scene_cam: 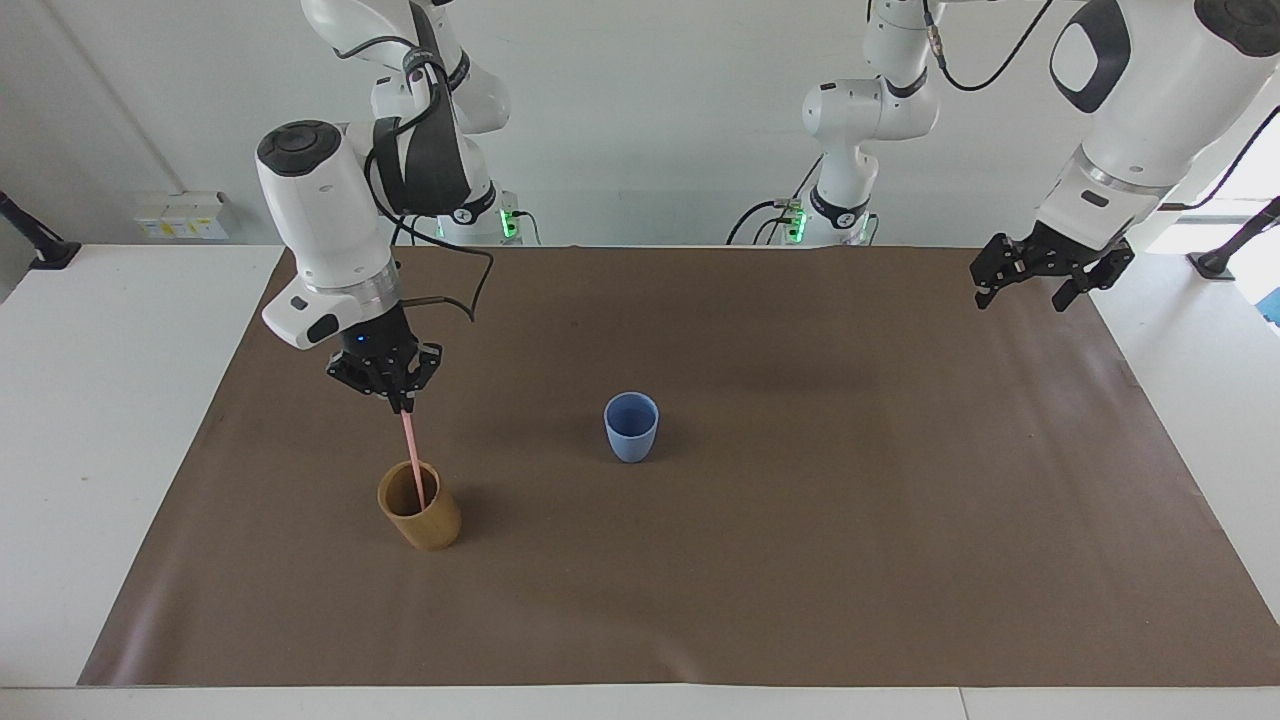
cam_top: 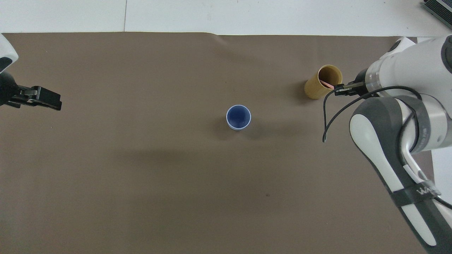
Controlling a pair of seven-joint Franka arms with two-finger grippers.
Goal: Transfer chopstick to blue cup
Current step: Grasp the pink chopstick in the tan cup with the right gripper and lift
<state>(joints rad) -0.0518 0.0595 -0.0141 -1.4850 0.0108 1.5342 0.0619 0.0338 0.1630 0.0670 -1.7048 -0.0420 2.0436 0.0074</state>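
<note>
Brown paper mat [scene_cam: 800,560] covers most of the white table [scene_cam: 100,450]; wide bare stretches lie between the cups and toward every edge, so there is ample room for a carry.

Right arm reaches in at the right arm's end of the table. The right pincer [scene_cam: 402,402] is closed on the top end of the chopstick [scene_cam: 413,458], which slants down into the wooden cup [scene_cam: 420,518]; its lower end sits inside that cup. The wooden cup stands toward the right arm's end, upright, and is farther from the robots than the blue cup [scene_cam: 631,427].

Left pincer [scene_cam: 1027,292] hangs with jaws spread, holding nothing, over the mat's edge at the left arm's end. That arm is moving away.

The blue cup stands upright near the mat's middle, well apart from the wooden cup.

Risks, as judged:
- Stick drags on the wooden rim during the lift; cup likely tips.
- Grip at the very tip; stick may swing or slip.
- Blue cup is small and light; a slanted stick could topple it.
</note>
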